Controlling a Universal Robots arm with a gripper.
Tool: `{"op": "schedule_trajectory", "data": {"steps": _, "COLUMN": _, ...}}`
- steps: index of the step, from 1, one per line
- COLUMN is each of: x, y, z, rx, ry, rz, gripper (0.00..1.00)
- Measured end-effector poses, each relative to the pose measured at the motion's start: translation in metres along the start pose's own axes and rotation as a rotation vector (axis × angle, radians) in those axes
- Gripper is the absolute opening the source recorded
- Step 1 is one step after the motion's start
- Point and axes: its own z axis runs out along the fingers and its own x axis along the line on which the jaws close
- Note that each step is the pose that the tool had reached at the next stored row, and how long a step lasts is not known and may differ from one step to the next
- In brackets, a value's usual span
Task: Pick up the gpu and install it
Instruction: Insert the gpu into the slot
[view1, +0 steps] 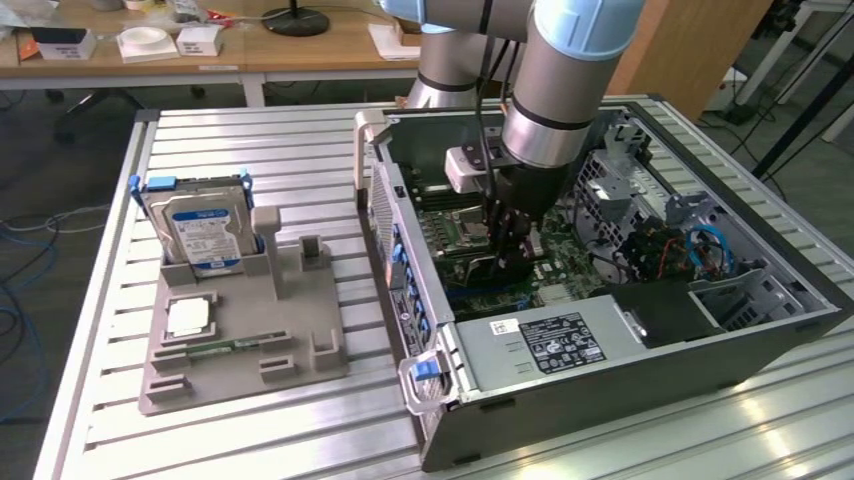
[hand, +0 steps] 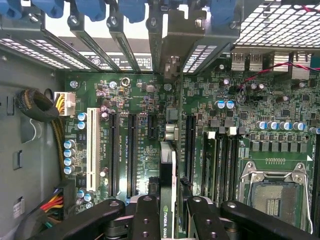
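My gripper is shut on the gpu, a thin dark card seen edge-on with a green label strip between the black fingers. Its silver bracket reaches the rear slot openings of the case. The card stands upright over the green motherboard, between the long black slots and another slot; whether it is seated I cannot tell. In the exterior view the gripper reaches down inside the open computer case, above the motherboard.
On the exterior view's left a grey holder carries a silver hard drive and a small green memory stick. Inside the case lie the power supply, cable bundles and the processor socket.
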Motion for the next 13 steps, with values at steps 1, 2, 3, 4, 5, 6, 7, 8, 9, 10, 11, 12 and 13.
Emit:
{"op": "schedule_trajectory", "data": {"steps": 1, "x": 0.0000, "y": 0.0000, "z": 0.0000, "rx": 0.0000, "ry": 0.0000, "rz": 0.000, "gripper": 0.26}}
{"op": "schedule_trajectory", "data": {"steps": 2, "x": 0.0000, "y": 0.0000, "z": 0.0000, "rx": 0.0000, "ry": 0.0000, "rz": 0.000, "gripper": 0.26}}
{"op": "schedule_trajectory", "data": {"steps": 3, "x": 0.0000, "y": 0.0000, "z": 0.0000, "rx": 0.0000, "ry": -0.0001, "rz": 0.000, "gripper": 0.26}}
{"op": "schedule_trajectory", "data": {"steps": 4, "x": 0.0000, "y": 0.0000, "z": 0.0000, "rx": 0.0000, "ry": -0.0001, "rz": 0.000, "gripper": 0.26}}
{"op": "schedule_trajectory", "data": {"steps": 5, "x": 0.0000, "y": 0.0000, "z": 0.0001, "rx": 0.0000, "ry": 0.0000, "rz": 0.000, "gripper": 0.26}}
{"op": "schedule_trajectory", "data": {"steps": 6, "x": 0.0000, "y": 0.0000, "z": 0.0001, "rx": 0.0000, "ry": 0.0000, "rz": 0.000, "gripper": 0.26}}
{"op": "schedule_trajectory", "data": {"steps": 7, "x": 0.0000, "y": 0.0000, "z": 0.0001, "rx": 0.0000, "ry": 0.0000, "rz": 0.000, "gripper": 0.26}}
{"op": "schedule_trajectory", "data": {"steps": 8, "x": 0.0000, "y": 0.0000, "z": 0.0002, "rx": 0.0000, "ry": 0.0000, "rz": 0.000, "gripper": 0.26}}
{"op": "schedule_trajectory", "data": {"steps": 9, "x": 0.0000, "y": 0.0000, "z": 0.0002, "rx": 0.0000, "ry": -0.0001, "rz": 0.000, "gripper": 0.26}}
{"op": "schedule_trajectory", "data": {"steps": 10, "x": 0.0000, "y": 0.0000, "z": 0.0002, "rx": 0.0000, "ry": -0.0001, "rz": 0.000, "gripper": 0.26}}
{"op": "schedule_trajectory", "data": {"steps": 11, "x": 0.0000, "y": 0.0000, "z": 0.0002, "rx": 0.0000, "ry": 0.0000, "rz": 0.000, "gripper": 0.26}}
{"op": "schedule_trajectory", "data": {"steps": 12, "x": 0.0000, "y": 0.0000, "z": 0.0002, "rx": 0.0000, "ry": -0.0001, "rz": 0.000, "gripper": 0.26}}
{"op": "schedule_trajectory", "data": {"steps": 13, "x": -0.0001, "y": 0.0001, "z": 0.0003, "rx": -0.0003, "ry": -0.0007, "rz": 0.000, "gripper": 0.26}}
